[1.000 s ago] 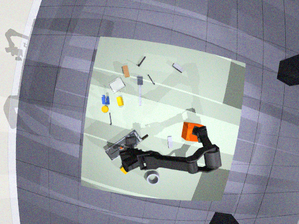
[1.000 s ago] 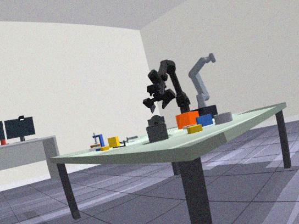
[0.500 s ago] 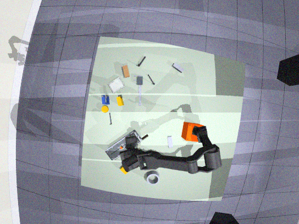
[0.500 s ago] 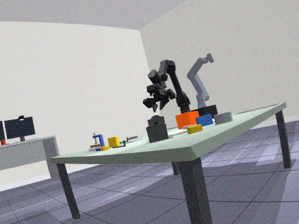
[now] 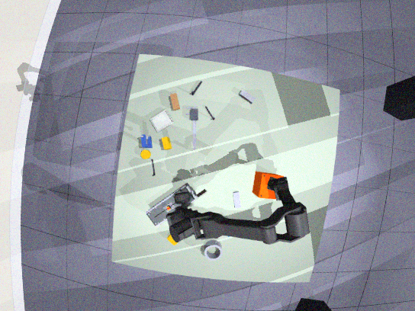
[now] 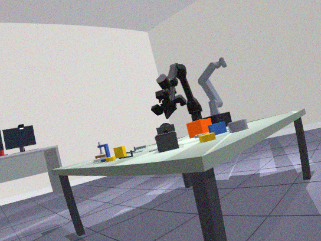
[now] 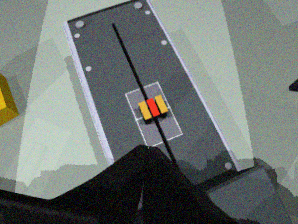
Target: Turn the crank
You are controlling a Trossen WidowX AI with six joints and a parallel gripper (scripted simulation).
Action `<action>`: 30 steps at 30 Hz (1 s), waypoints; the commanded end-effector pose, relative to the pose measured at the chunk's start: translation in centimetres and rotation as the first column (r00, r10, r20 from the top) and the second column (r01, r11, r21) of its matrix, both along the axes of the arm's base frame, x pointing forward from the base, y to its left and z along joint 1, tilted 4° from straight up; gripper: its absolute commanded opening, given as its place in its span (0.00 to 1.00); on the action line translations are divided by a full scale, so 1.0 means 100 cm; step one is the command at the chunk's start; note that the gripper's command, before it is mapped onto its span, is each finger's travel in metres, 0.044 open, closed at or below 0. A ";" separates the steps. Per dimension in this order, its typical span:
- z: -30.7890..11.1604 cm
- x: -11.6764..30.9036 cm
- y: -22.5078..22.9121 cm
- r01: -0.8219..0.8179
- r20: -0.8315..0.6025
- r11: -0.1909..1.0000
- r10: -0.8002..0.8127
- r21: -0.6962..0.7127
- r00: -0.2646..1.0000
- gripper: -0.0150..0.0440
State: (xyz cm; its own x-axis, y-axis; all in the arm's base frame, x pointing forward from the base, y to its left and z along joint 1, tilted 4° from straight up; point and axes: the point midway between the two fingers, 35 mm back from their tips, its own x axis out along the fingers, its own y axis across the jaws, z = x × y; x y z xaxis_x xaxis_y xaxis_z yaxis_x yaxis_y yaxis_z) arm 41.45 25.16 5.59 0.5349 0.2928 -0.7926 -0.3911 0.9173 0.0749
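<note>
The crank-and-slide machine (image 5: pixel 157 216) (image 6: pixel 167 142) (image 7: pixel 107 75) is sat on the pale green bench (image 5: pixel 248 263) (image 6: pixel 127 169), set at an angle below the pincer (image 5: pixel 178 207) (image 6: pixel 167 116) (image 7: pixel 147 155) when looked at from above. As for the red pointer (image 5: pixel 168 208) (image 7: pixel 153 107), it's framed by the two brass marks (image 7: pixel 145 110) (image 7: pixel 161 104) in the wrist view, and it looks pretty much lined up with them, though whether it's dead exact can't be told at this grain. The pincer's fingertips are brought together with nothing gripped, so the handle isn't being held. A short black bar (image 5: pixel 201 192) can be seen just off one end of the machine; whether that's the crank handle can't really be made out.

Most of the machine's lower end is blocked by the dark fingers in the wrist view, fair warning. A yellow block (image 5: pixel 172 239) (image 7: pixel 6 100) is parked near it, partly covered by the arm (image 5: pixel 236 226) (image 6: pixel 190 94) from above, and a grey ring (image 5: pixel 206 252) is found on the same side of the arm. A small white block (image 5: pixel 236 199) is left between the machine and the big orange box (image 5: pixel 263 184) (image 6: pixel 199 127).
</note>
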 end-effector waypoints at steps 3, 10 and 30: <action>0.000 0.000 0.000 0.000 0.000 1.000 0.000 0.000 1.000 0.25; 0.000 0.000 0.000 0.000 0.000 1.000 0.000 0.000 1.000 0.39; 0.000 0.000 0.000 0.000 0.000 1.000 0.000 0.000 1.000 0.78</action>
